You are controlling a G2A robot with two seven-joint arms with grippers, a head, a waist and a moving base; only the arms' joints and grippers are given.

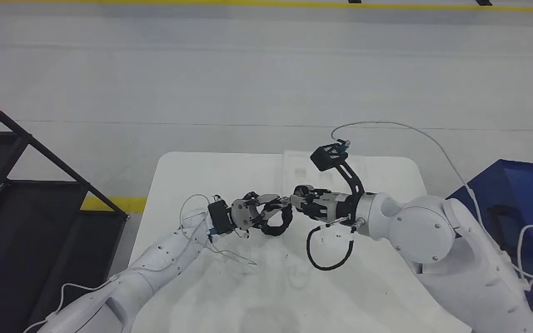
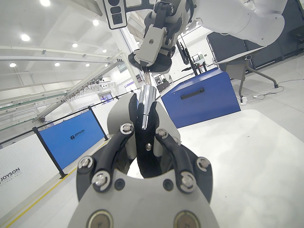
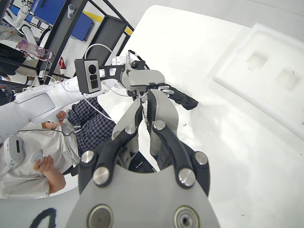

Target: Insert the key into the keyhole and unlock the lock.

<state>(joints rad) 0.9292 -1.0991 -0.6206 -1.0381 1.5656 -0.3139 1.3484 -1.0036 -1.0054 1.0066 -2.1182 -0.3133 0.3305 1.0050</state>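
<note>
Both arms meet above the middle of the white table (image 1: 383, 283). My left gripper (image 2: 144, 106) is shut on the lock (image 2: 147, 100), a shiny silver cylinder whose keyhole end points away from the wrist. A black cable loop (image 1: 277, 223) hangs from the lock under this gripper (image 1: 256, 210). Facing it, my right gripper (image 2: 145, 65) is shut on the key's black head (image 2: 156, 64). The thin metal blade (image 2: 147, 78) points at the cylinder's end and reaches it. In the right wrist view my right gripper (image 3: 144, 103) stands right against the left gripper (image 3: 142, 81).
A white foam tray (image 1: 304, 162) with square pockets (image 3: 257, 60) lies at the table's far edge. A black frame (image 1: 50, 162) stands off the table's left side, and a blue box (image 1: 500, 187) stands at the right. A black cable (image 1: 329, 254) loops under the right wrist.
</note>
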